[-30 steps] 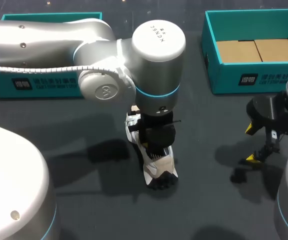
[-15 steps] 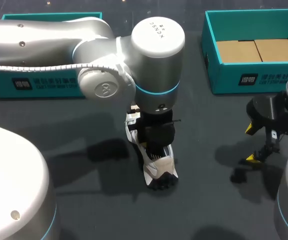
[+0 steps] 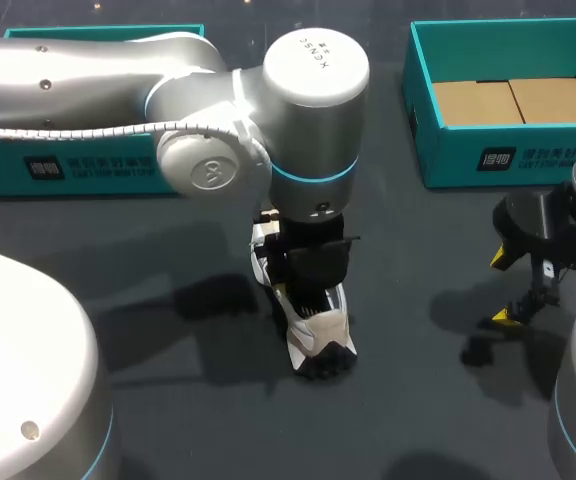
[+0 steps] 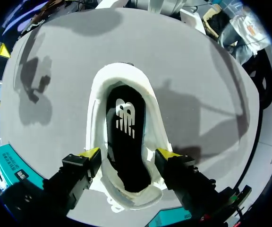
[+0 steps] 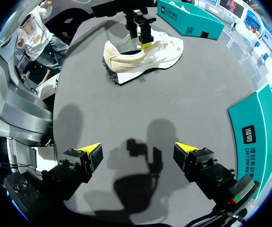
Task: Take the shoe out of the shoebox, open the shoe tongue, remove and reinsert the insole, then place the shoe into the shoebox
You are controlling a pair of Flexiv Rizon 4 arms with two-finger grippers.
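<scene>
**Shoe out on the table, left hand astride it**

The cream-white running shoe with a black lugged sole point(image 5: 143, 59) stands upright on the dark grey table point(image 3: 418, 420), well apart from the open teal cardboard shoebox point(image 3: 448, 150). The left gripper point(image 4: 126, 153) hangs over the shoe's mouth with its fingers spread wide. One yellow tip stands at each flank of the collar, and I see no pinch in the walls, so I judge that it holds nothing. The right gripper point(image 5: 143, 151) is also spread wide and empty, over bare table.

The shoe looks light. The upper is likely soft and would give under a squeeze, while the sole and heel cup should be stiffer, so those are the safer places to clamp. The flat black insole point(image 4: 125, 142) is probably thin and floppy — best pinched at its heel edge.

The left wrist view looks down into the mouth and best shows the insole lying inside. In the head view the arm's wrist hides part of that opening. The right wrist view alone gives the profile — the sole flat on the table.
</scene>
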